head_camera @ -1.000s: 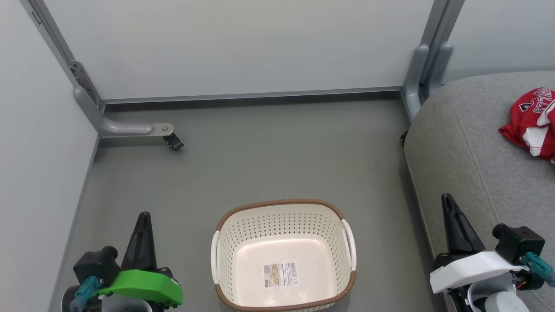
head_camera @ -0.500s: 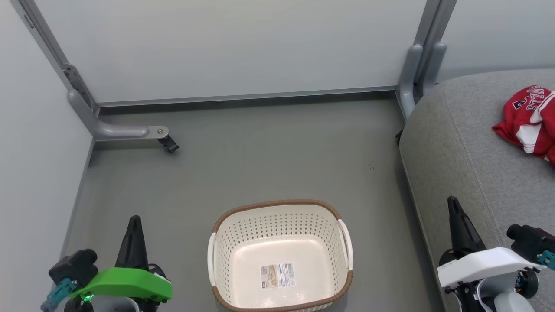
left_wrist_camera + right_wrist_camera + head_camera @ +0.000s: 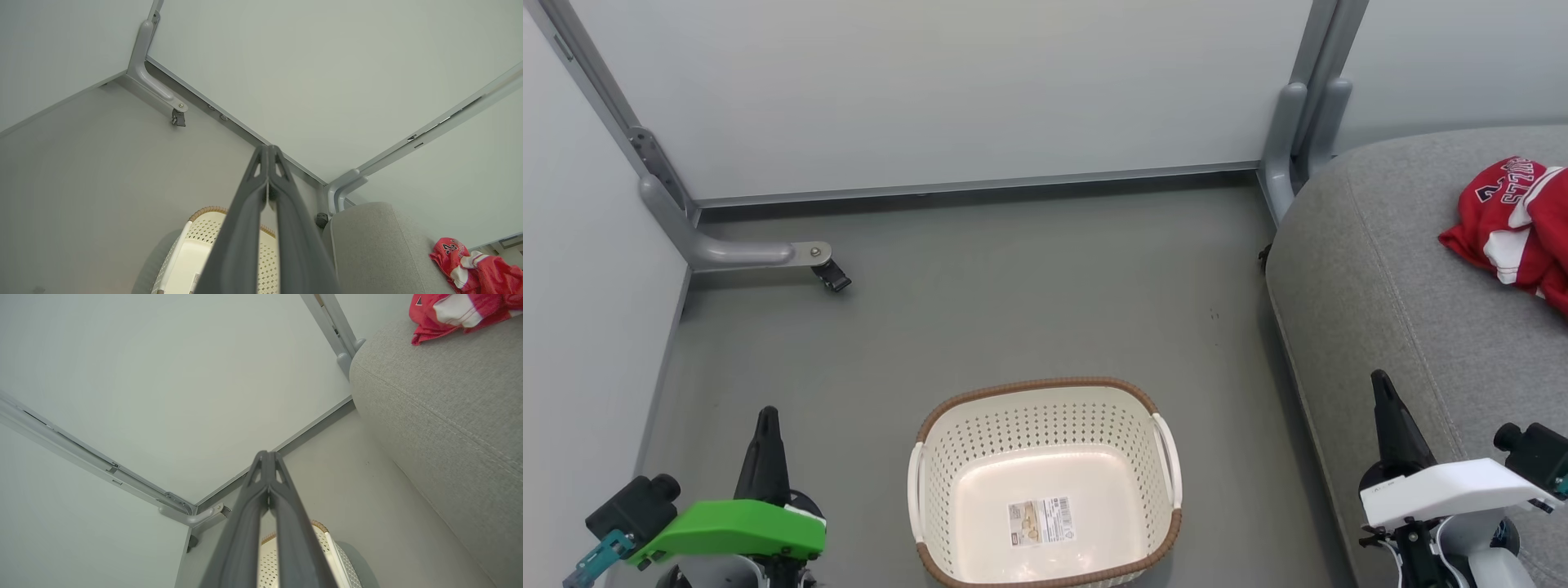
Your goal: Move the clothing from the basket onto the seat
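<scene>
Grey floor [image 3: 1013,310] beneath me; my left gripper [image 3: 765,420] and right gripper [image 3: 1382,388] are both pressed together, carrying nothing; the laundry basket [image 3: 1037,384] between them holds just its label sticker [image 3: 1040,521]; the red sports clothing [image 3: 1511,229] lies bunched on the grey sofa cushion [image 3: 1380,286], far right; looks finished to me, so I'd park both arms clear of the basket.

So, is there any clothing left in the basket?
No, the basket is bare inside but for its label sticker; the clothing lies on the seat.
</scene>
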Available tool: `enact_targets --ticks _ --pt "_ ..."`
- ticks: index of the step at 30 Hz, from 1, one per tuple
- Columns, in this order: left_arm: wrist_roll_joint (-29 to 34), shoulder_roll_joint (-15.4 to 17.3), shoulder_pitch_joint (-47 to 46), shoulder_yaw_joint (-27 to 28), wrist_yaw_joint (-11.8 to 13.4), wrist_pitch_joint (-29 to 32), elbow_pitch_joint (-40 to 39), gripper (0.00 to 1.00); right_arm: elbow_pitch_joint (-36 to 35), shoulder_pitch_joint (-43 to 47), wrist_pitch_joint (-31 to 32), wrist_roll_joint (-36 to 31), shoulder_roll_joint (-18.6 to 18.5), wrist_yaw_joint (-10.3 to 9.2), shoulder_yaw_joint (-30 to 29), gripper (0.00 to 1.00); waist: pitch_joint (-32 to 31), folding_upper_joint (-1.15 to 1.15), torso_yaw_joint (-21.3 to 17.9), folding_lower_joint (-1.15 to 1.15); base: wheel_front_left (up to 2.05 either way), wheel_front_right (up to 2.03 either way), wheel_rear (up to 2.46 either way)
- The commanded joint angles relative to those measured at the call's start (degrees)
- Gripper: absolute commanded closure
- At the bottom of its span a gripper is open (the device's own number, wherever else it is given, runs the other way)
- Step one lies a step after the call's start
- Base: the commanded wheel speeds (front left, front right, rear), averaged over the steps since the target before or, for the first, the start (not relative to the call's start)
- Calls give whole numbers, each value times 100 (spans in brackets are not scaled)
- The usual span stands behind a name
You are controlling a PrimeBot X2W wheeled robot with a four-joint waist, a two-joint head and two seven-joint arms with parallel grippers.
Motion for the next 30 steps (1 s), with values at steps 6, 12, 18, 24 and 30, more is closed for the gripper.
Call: enact_targets --ticks 6,12,18,24,30 --pt "-623 11 -207 108 -72 152 -84 100 1 -162 153 632 -46 -1 -57 100 -7 0 -47 0 0 0 0" --pt "-1036 11 -232 161 -101 260 -86 100 35 -183 260 1050 -51 -1 -82 100 -12 0 -86 0 0 0 0" --pt "-1423 10 -246 214 -128 363 -89 100 69 -203 364 1442 -54 -1 -106 100 -17 0 -124 0 0 0 0" --pt "-1805 9 -265 262 -153 462 -90 100 102 -219 463 1827 -58 -1 -128 100 -23 0 -164 0 0 0 0" --pt "-2150 9 -285 306 -179 558 -91 100 132 -241 559 2176 -61 -1 -149 100 -28 0 -202 0 0 0 0"
